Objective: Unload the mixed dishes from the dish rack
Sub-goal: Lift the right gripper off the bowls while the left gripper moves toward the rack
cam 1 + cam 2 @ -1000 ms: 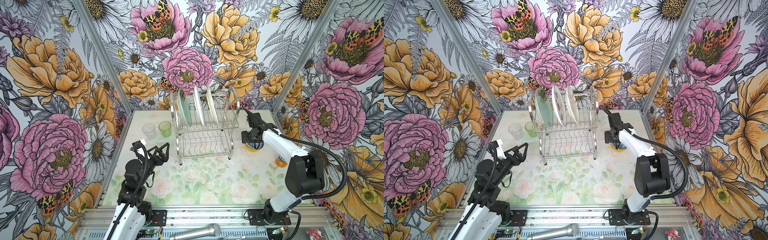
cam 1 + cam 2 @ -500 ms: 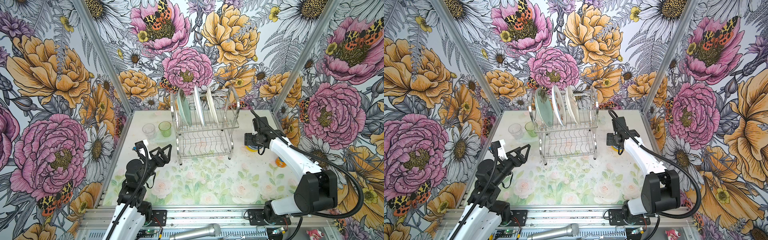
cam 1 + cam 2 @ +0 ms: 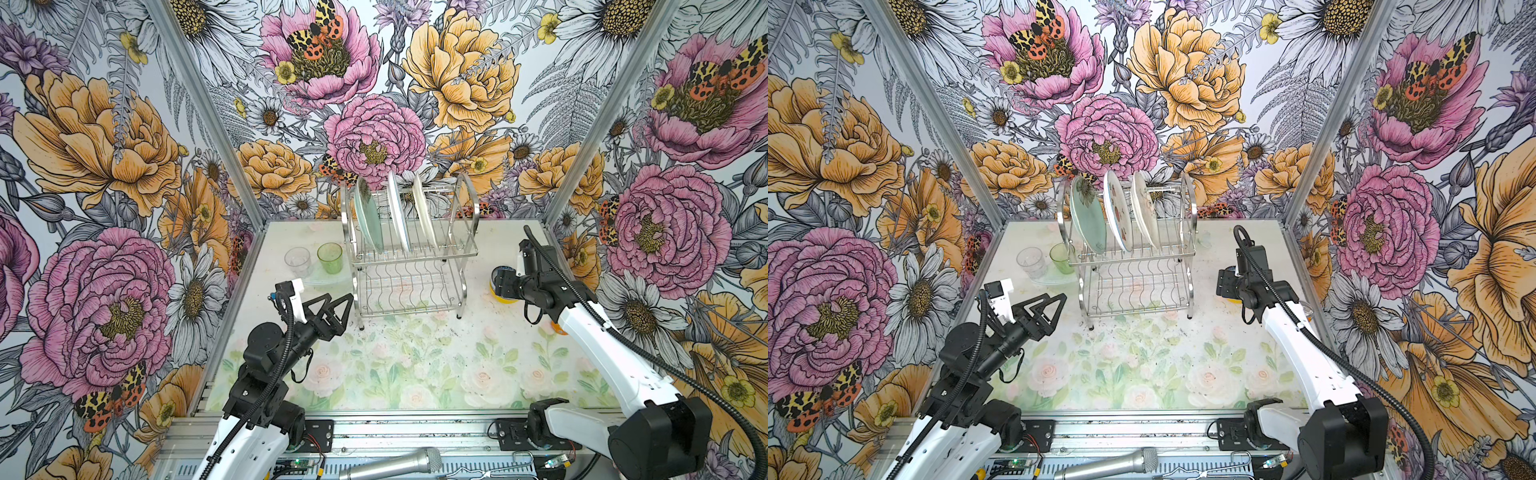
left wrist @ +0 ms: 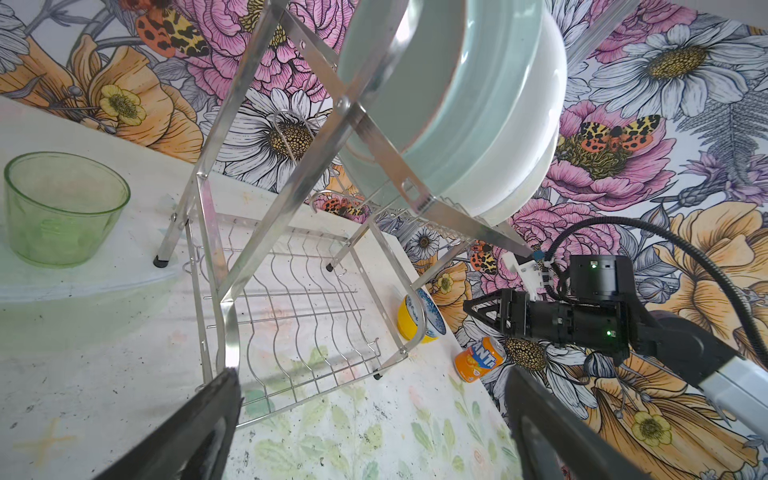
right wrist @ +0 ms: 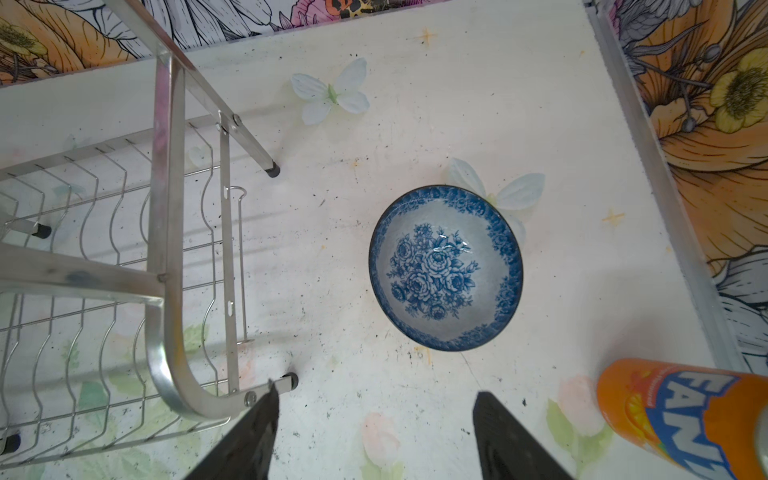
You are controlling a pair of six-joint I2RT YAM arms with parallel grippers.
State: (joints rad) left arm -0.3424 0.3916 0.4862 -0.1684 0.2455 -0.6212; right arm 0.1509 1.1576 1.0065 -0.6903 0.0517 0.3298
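While both arms hang over the table (image 3: 415,374) with nothing in their grasp, the dish rack (image 3: 409,266) stands at the middle of the far edge. Three plates stand on edge in the slots of its upper shelf. A pale green plate (image 3: 368,220) is nearest the left edge, a white plate (image 3: 398,216) is in the middle, and a cream plate (image 3: 424,218) is on the right. Between the rack and the far left corner, a green tumbler (image 3: 330,257) and a clear glass (image 3: 298,262) stand upright just beside each other. The tumbler rests on a flat pale plate (image 4: 83,278) lying on the table. Between the rack and the right edge, the blue-and-white bowl (image 5: 445,268) sits on the table. An orange soda can (image 4: 478,359) lies nearer the front, close to the right edge. The left gripper (image 3: 347,313) hovers by the rack's front left leg, pointing toward the rack, its jaws spread wide and empty. The right gripper (image 5: 376,392) hovers above the bowl. Its jaws are parted with only bare table between them, and the patterned bowl lies clear of its fingertips (image 5: 266,415).
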